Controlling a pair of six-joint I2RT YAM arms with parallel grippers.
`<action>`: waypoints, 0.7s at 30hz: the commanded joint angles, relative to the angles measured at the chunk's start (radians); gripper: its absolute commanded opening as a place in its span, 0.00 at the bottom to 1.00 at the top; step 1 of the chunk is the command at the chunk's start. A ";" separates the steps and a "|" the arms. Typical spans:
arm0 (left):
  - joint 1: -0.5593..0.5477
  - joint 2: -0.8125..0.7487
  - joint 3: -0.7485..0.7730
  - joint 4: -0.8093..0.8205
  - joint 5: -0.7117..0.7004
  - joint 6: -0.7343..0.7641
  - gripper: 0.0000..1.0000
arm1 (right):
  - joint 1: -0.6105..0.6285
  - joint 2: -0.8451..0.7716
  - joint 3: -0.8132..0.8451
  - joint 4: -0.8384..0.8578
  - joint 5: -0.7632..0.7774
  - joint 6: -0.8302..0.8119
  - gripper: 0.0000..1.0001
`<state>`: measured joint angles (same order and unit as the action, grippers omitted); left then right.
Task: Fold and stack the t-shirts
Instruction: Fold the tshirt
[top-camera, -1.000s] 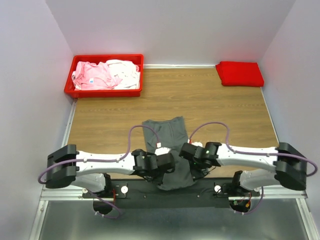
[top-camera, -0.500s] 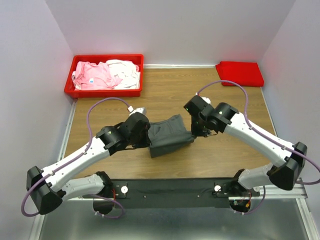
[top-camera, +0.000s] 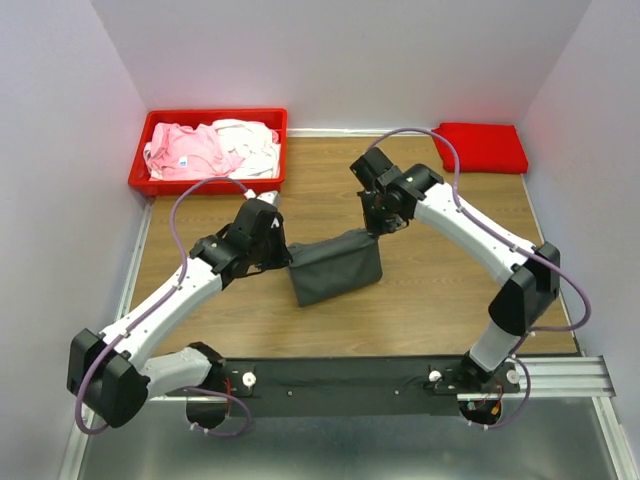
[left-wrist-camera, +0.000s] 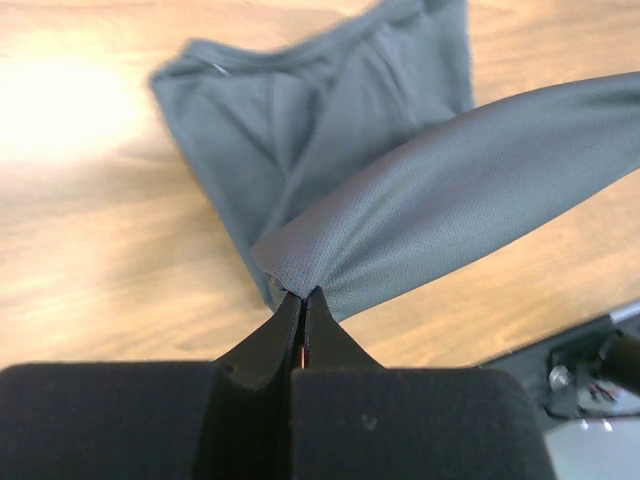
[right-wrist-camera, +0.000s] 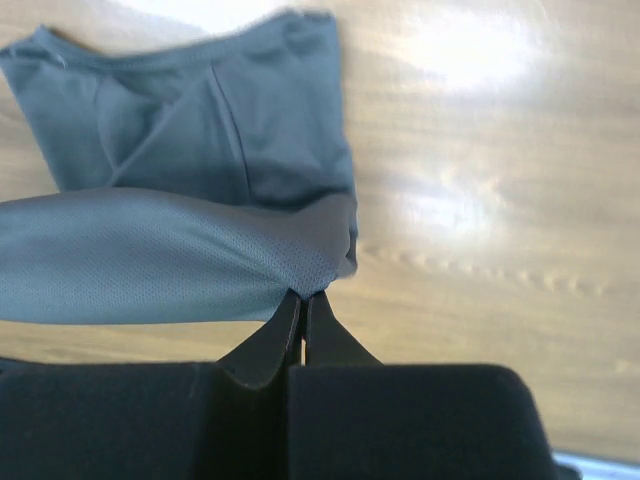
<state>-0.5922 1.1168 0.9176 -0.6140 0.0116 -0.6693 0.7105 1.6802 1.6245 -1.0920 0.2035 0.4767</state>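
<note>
A dark grey t-shirt (top-camera: 335, 268) lies folded over itself at the table's middle, its upper layer lifted and stretched between both grippers. My left gripper (top-camera: 284, 262) is shut on the shirt's left end; in the left wrist view the cloth (left-wrist-camera: 450, 190) bunches at the closed tips (left-wrist-camera: 303, 295). My right gripper (top-camera: 375, 232) is shut on the right end, cloth (right-wrist-camera: 150, 255) pinched at its tips (right-wrist-camera: 304, 296). The lower layer (right-wrist-camera: 200, 120) rests flat on the wood. A folded bright red t-shirt (top-camera: 480, 146) sits at the back right. Pale pink (top-camera: 185, 150) and white (top-camera: 250, 140) t-shirts lie in the bin.
A rigid red plastic bin (top-camera: 208, 184) stands at the back left corner. Pale walls close in the wooden table (top-camera: 440, 300) on the left, back and right. A black mounting rail (top-camera: 340, 375) runs along the near edge.
Both grippers have carried the shirt's near edge away from the table's front edge toward the back, folding the cloth over itself. The arms have stretched out from their low, tucked pose.
</note>
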 joint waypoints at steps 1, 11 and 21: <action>0.061 0.041 -0.034 0.055 0.027 0.080 0.00 | -0.036 0.094 0.067 0.044 -0.033 -0.127 0.01; 0.141 0.218 -0.091 0.203 0.050 0.122 0.00 | -0.108 0.257 0.022 0.168 -0.090 -0.161 0.01; 0.154 0.337 -0.083 0.266 0.010 0.120 0.16 | -0.144 0.317 -0.041 0.270 -0.082 -0.156 0.08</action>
<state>-0.4572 1.4422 0.8368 -0.3386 0.0650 -0.5697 0.5926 1.9774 1.6012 -0.8623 0.0776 0.3401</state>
